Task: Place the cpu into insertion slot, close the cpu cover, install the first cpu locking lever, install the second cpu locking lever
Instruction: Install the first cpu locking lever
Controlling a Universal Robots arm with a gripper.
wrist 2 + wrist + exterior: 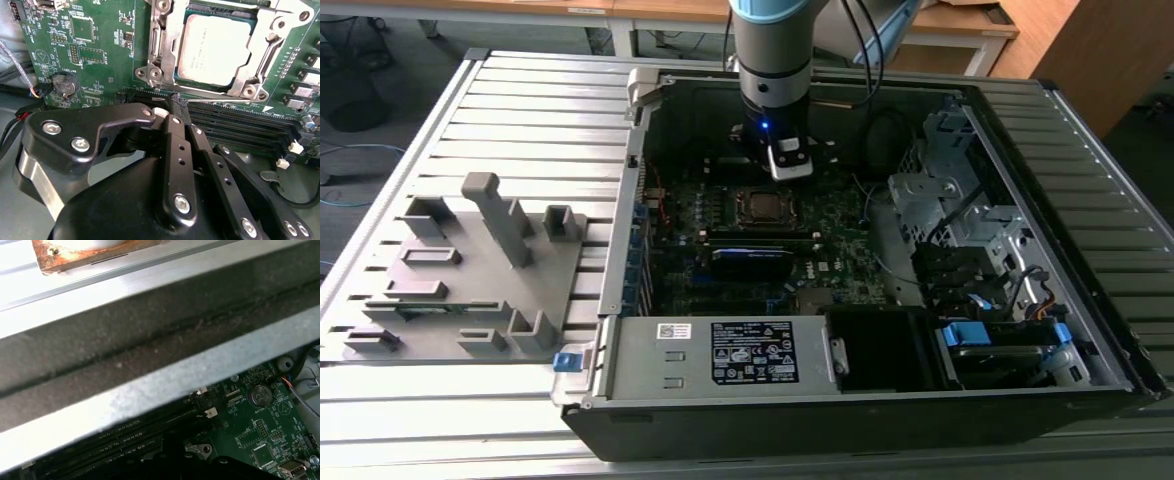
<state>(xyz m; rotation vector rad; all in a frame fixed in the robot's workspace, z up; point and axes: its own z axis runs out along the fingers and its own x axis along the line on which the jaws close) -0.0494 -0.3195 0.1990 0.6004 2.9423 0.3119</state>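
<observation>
The cpu [215, 47] lies flat in the insertion slot [761, 205], its dull grey top showing through the cut-out of the cpu cover [169, 40]. This silver frame lies down over the chip's edges. My gripper [178, 103] is shut with nothing between its black fingers [176, 150]. Its tip hovers at the end of the memory slots, just beside the socket's corner [150, 74]. In the exterior view the gripper [787, 165] hangs inside the case just behind the socket. I can make out the locking levers.
Long black memory slots [240, 125] run beside the socket, and a coin battery [65, 86] sits on the green board. The case wall [150, 340] is close by. A power supply [720, 350] and a drive cage [961, 200] fill the case's front and right. A grey fixture [467, 270] stands at the exterior view's left.
</observation>
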